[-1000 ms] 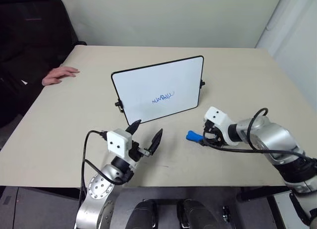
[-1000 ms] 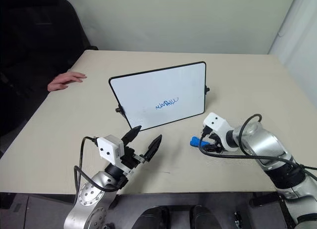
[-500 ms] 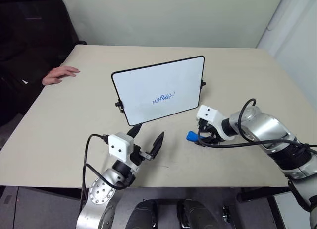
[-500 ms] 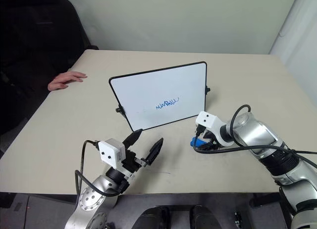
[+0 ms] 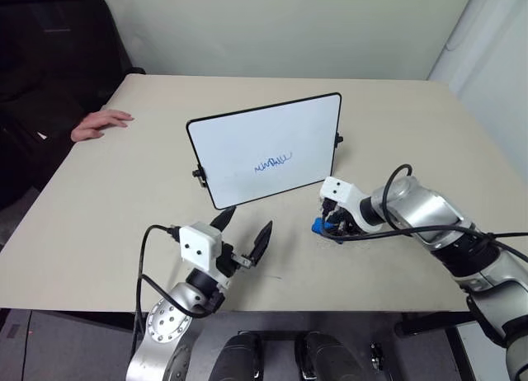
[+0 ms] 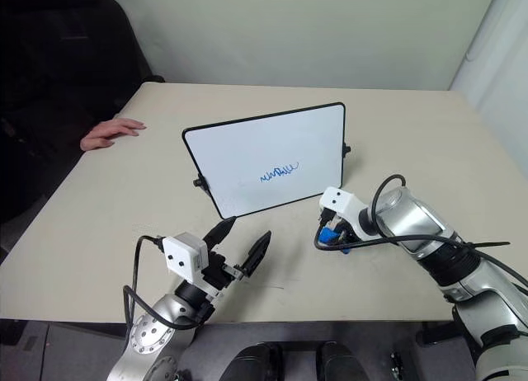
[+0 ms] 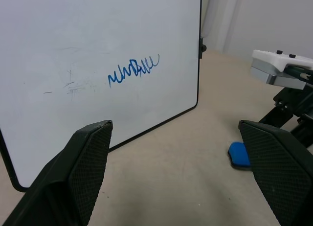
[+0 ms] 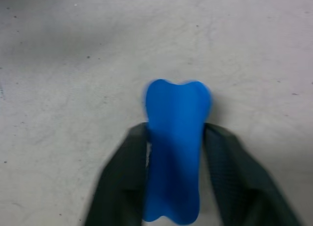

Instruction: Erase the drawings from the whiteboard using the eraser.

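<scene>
The whiteboard stands tilted in the middle of the table, and the drawings are a short blue scribble low on its face. To the right of the board's lower corner, the blue eraser lies on the table. My right gripper points down at it, shut on the eraser's narrow middle with a finger pressed on each side. Nearer the table's front edge my left gripper is open, aimed at the board, with nothing between its fingers. The left wrist view shows the drawings and the eraser.
A person's hand rests flat on the table's far left edge, in front of a dark chair. The beige table has bare surface around the board. A white wall lies behind the table.
My right gripper has moved left and down over the eraser, and its fingers have come together on it. The left gripper and the board have stayed where they were.
</scene>
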